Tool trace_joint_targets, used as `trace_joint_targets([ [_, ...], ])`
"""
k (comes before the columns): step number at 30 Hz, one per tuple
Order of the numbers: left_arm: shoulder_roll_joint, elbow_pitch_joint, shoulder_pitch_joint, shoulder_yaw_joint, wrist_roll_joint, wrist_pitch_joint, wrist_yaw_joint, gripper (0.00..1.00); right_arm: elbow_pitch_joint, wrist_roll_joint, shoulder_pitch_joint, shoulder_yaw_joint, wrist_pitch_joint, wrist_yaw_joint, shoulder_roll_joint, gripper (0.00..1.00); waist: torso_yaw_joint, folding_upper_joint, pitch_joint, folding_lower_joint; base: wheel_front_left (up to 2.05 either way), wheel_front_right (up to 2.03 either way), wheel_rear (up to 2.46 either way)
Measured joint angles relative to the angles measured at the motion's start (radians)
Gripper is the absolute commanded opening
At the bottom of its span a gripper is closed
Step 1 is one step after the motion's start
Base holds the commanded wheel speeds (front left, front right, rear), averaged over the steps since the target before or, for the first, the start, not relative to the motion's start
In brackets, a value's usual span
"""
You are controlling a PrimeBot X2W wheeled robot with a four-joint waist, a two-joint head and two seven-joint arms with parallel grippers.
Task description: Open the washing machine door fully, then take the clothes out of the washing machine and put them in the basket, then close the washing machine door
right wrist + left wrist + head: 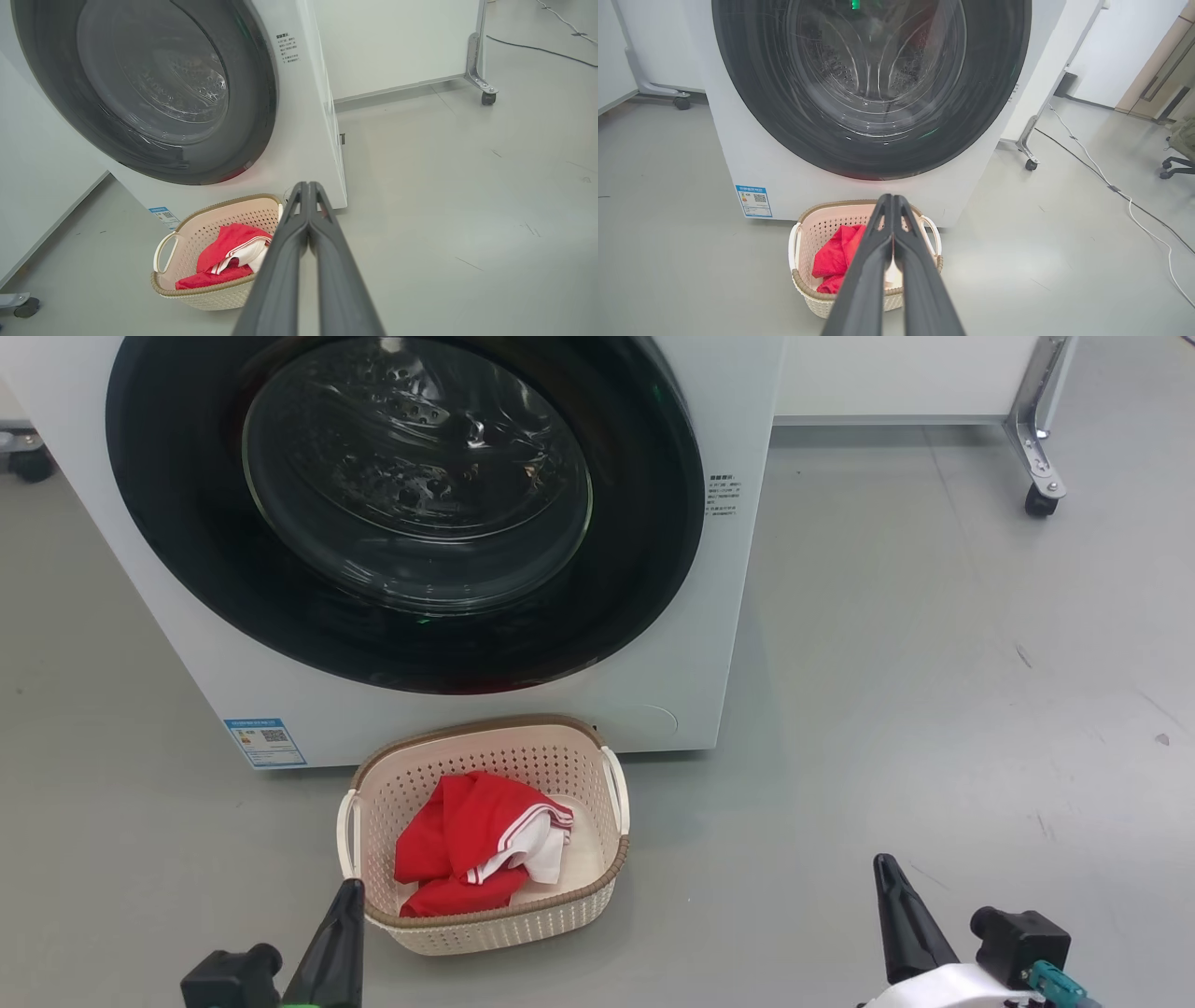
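Nearest, at the lower left of the head view: left fingers (336,938) pressed together, pinching nothing, tip showing just beside the near left corner of the basket (504,933). At the lower right, well apart from the basket: right fingers (901,919) likewise pressed together and empty, pointing up the view over the bare grey floor (934,709). Same closed state in the wrist views, left fingers (873,261) aimed across the basket (803,284) toward the machine, right fingers (289,261) aimed past the right end of the basket (210,301). Next out, standing on the floor just in front of the washing machine (719,644): the cream perforated basket with brown rim and two side handles, holding the clothes (457,840), a crumpled red heap with white striped trim and a white panel uppermost, wholly inside the rim. Clothes (836,254) partly hidden behind the left fingers in the left wrist view, clothes (229,242) in plain sight from the right wrist. Behind the basket, the white machine front with a small blue label (265,742) low at its left. Higher up, the washing machine door (411,504) shut flush against the front, glossy black ring around a bulging glass window, steel drum dimly visible through it. Farthest, right of the machine: a white panel on a metal leg with a caster (1041,499), and in the left wrist view a white cable (1113,188) trailing across the floor.
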Motion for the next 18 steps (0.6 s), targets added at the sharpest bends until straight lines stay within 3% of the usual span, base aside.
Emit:
trace_joint_targets([
  [18, -0.003, 0.014, -0.006, 0.05, -0.251, 0.031, -0.021, 0.0, -0.011, 0.255, -0.012, -0.066, 0.061, 0.012, -0.008, 0.0, 0.0, -0.0001, 0.003, 0.0, 0.0, 0.0, 0.0],
])
